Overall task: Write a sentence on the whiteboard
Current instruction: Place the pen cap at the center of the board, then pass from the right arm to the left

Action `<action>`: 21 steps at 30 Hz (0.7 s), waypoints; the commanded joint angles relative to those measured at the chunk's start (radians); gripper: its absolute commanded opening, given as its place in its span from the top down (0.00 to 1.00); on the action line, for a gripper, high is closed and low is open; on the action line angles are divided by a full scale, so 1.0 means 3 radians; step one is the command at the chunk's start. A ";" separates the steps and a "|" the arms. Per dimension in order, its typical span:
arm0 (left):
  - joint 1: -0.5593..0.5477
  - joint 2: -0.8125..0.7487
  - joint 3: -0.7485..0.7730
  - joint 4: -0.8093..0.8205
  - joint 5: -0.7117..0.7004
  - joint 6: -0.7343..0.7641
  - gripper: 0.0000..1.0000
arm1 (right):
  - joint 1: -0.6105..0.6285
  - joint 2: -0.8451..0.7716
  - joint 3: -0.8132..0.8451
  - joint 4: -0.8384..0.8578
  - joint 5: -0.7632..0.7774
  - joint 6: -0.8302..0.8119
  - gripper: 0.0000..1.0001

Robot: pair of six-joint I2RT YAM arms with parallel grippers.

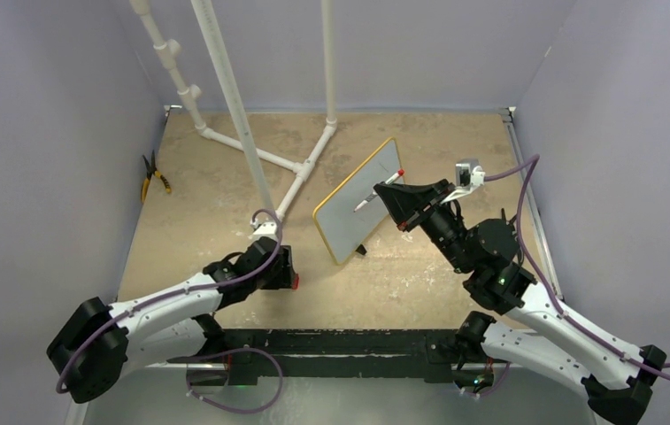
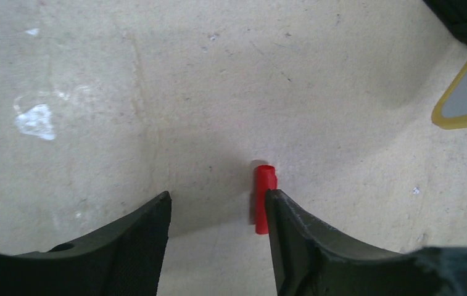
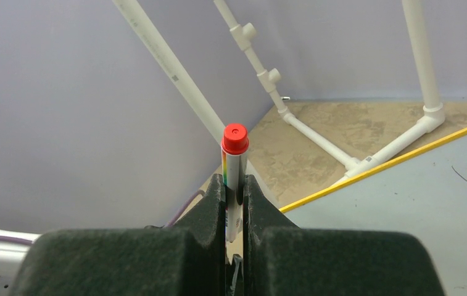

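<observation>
One marker (image 3: 232, 166) is pinched between the closed-in fingers of the right gripper (image 1: 387, 195), tip aimed toward 8 o'clock at the one whiteboard (image 1: 344, 232), which is propped mid-table (image 1: 216, 177) so its face can be reached. The left gripper (image 2: 218, 200) is held spread beside one red cap (image 2: 264, 197), apparently only touched; no writing can be made out.

No legible text in any view.

Marker (image 3: 235, 161), clamped between the fingers (image 3: 212, 206) of the right gripper (image 3: 235, 185): a multicoloured label strip runs down the barrel just above the fingertips; no letters resolvable.

White pipe (image 3: 163, 58), up and left of those fingers: a small dark print mark, too small to read.

Whiteboard (image 3: 416, 203), right of the fingers: one thin dark stroke, not readable as a character.
</observation>
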 commanded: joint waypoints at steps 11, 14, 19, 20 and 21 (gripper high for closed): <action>-0.0006 -0.0914 0.1391 -0.0750 0.0251 0.1100 0.43 | -0.0013 -0.0117 -0.0093 0.0090 -0.0222 -0.0109 1.00; -0.0005 -0.0973 0.1723 -0.0758 0.0669 0.1447 0.43 | -0.0013 -0.0140 -0.0153 0.0164 -0.0360 -0.0104 1.00; -0.0005 -0.0625 0.2184 -0.0705 0.1462 0.1631 0.43 | -0.0013 -0.0125 -0.0206 0.0330 -0.0699 -0.0091 1.00; -0.0004 -0.0558 0.2223 -0.0640 0.1568 0.1639 0.43 | -0.0013 -0.0111 -0.0215 0.0367 -0.0751 -0.0078 1.00; -0.0005 -0.0500 0.2228 -0.0552 0.1667 0.1638 0.43 | -0.0013 -0.0105 -0.0227 0.0401 -0.0830 -0.0067 1.00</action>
